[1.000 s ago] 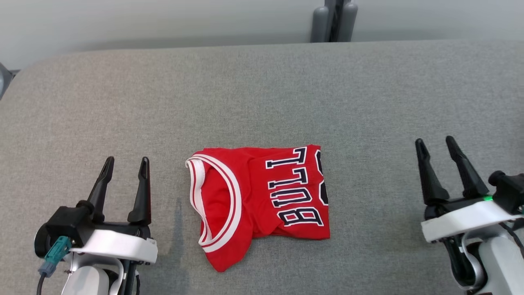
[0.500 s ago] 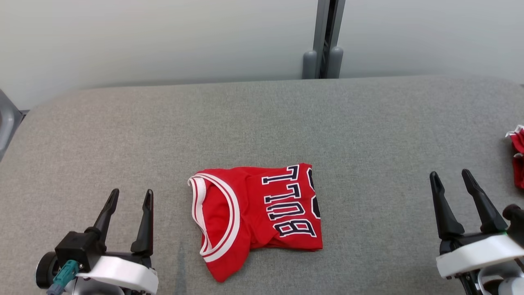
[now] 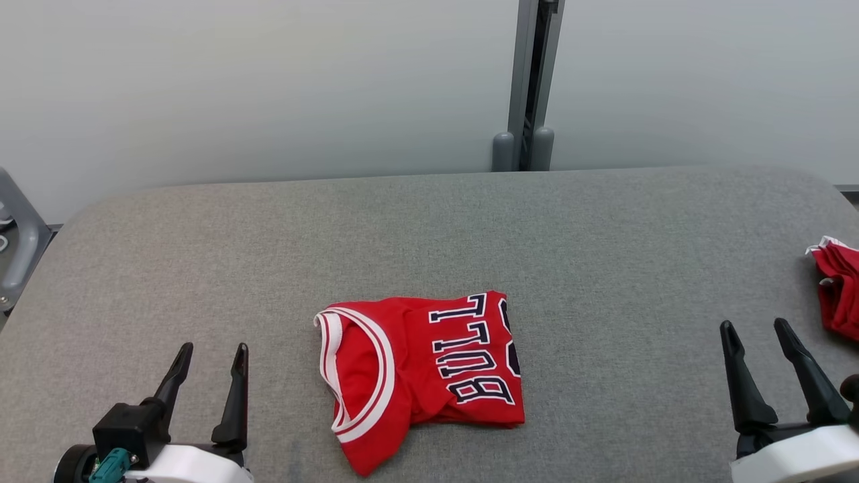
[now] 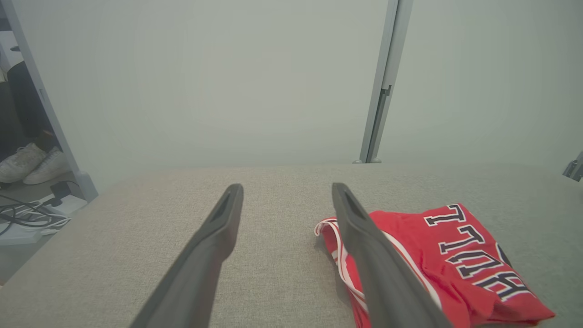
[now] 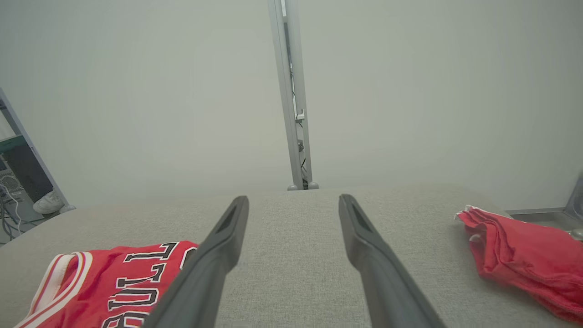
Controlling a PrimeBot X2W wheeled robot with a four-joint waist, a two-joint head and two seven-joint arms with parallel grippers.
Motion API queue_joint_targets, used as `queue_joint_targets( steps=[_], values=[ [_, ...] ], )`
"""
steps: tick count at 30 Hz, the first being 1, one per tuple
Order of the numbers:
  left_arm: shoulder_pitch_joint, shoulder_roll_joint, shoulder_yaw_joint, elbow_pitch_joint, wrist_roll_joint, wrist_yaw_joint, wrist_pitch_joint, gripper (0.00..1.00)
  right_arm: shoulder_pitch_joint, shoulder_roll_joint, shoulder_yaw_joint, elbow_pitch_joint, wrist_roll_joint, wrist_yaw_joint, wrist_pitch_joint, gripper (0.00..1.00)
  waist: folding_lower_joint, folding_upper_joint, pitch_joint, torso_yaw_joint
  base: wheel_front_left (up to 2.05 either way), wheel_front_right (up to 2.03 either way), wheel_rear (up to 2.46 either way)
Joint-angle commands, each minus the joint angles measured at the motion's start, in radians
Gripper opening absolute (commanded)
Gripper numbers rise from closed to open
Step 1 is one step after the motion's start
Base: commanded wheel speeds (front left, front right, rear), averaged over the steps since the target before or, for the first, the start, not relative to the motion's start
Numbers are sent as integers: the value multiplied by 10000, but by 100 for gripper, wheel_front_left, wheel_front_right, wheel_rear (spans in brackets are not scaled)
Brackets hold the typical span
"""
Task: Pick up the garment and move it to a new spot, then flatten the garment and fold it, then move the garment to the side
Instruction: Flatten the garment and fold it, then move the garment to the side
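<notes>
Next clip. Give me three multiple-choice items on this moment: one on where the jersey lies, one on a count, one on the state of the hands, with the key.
1. Where does the folded jersey lie on the grey table?
A. at its far edge
B. in the middle, between the two hands
C. hanging off its left end

2. How many red garments are on the table?
A. one
B. two
C. three

3. How do the left hand and right hand stand?
A. both open and empty
B. both shut on cloth
C. one open, one shut

Key: 1 B, the jersey lies mid-table with a hand on each side; 2 B, a second red garment lies at the table's right end; 3 A, each hand's fingers stand apart with nothing between them.
</notes>
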Motion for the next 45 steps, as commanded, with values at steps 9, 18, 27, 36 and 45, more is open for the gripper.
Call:
queue_joint_targets(
  steps=[9, 18, 27, 36, 45],
  values=[
    [220, 93, 114, -159, -185, 190, 55, 100, 403, 213, -226, -419, -230, 0, 267, 100, 0, -1, -189, 35, 0, 0, 0],
    [35, 224, 185, -214, -248, 210, -52, 100, 484, 355, -270, -567, -263, 0, 308, 100, 0, -1, -157, 165, 0, 0, 0],
    [-39, 290, 108, -195, -281, 257, -59, 100, 498, 405, -274, -546, -249, 0, 239, 100, 0, -1, -126, 244, 0, 0, 0],
    [-79, 385, 23, -194, -349, 265, -20, 100, 538, 441, -327, -470, -209, 0, 232, 100, 0, -1, -128, 268, 0, 0, 0],
    [-231, 421, -15, -233, -413, 250, -79, 100, 187, 336, -96, -137, -58, 0, 216, 100, 0, -1, -78, 487, 0, 0, 0]
  ],
)
